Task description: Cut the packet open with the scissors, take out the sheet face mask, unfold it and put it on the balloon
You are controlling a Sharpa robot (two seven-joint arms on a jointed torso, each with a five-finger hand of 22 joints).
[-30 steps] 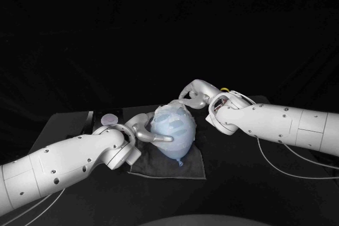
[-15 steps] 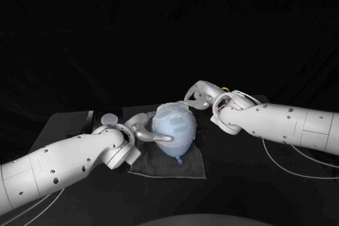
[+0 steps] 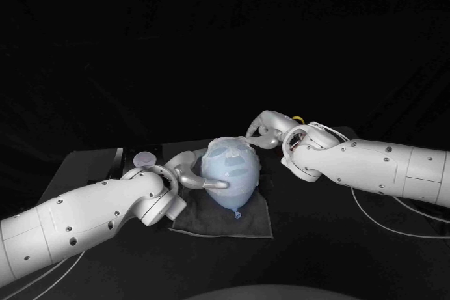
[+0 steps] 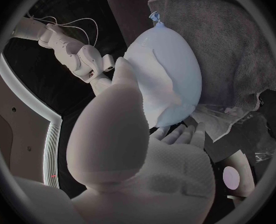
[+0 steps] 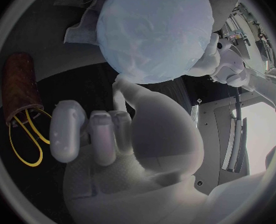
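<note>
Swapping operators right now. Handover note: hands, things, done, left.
Left robot hand grips the balloon at its side, steadying it on the grey cloth.
Right robot hand sits by the balloon's far end, fingers curled, pinching the sheet mask's edge.
Sheet mask appears to be draped over the balloon. Scissors lie on the table near the right robot hand; what looks like the emptied packet lies by the cloth.
Done: cutting, extracting, apparently placing.
Left: check the mask's fit, smooth if needed, let go.
</note>
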